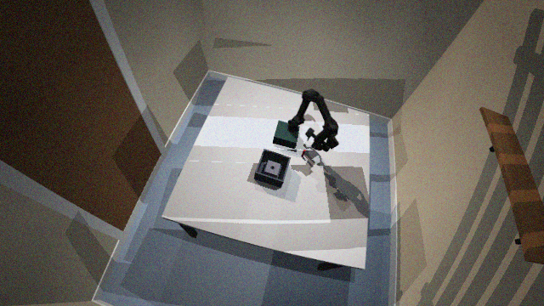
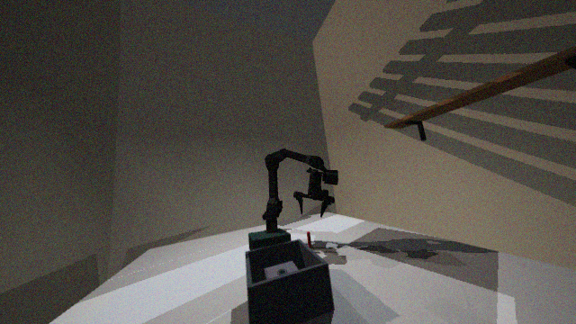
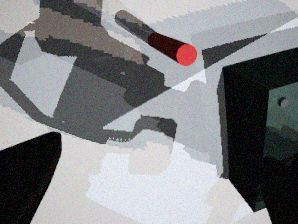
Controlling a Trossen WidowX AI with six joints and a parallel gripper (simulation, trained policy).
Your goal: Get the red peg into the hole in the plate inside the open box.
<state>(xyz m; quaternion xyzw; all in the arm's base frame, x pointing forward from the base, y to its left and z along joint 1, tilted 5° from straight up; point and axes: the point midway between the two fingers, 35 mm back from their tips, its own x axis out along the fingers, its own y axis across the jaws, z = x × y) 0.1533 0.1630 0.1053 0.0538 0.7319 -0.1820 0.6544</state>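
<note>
The red peg [image 1: 303, 152] [image 2: 309, 239] [image 3: 186, 54] stands upright on the table, beside the box; in the wrist view its bright round top faces the camera. My gripper [image 2: 311, 215] [image 3: 164, 156] is open and empty. It hangs above the peg in the exterior view, with its fingers pointing down. In the wrist view the peg is beyond the fingertips, above the middle of the picture; the right finger merges with the dark shape behind it. The open dark box [image 1: 269, 181] [image 2: 288, 294] has a grey plate [image 1: 277, 172] [image 2: 272, 273] at its bottom, with an empty-looking hole.
The arm stands on a dark green base block [image 1: 284, 137] [image 2: 257, 239] [image 3: 285, 127], behind the box and close to the peg. The white table [image 1: 204, 200] carries hard-edged shadows of the arm. A wooden rail [image 1: 512, 178] [image 2: 477, 90] is on the right wall.
</note>
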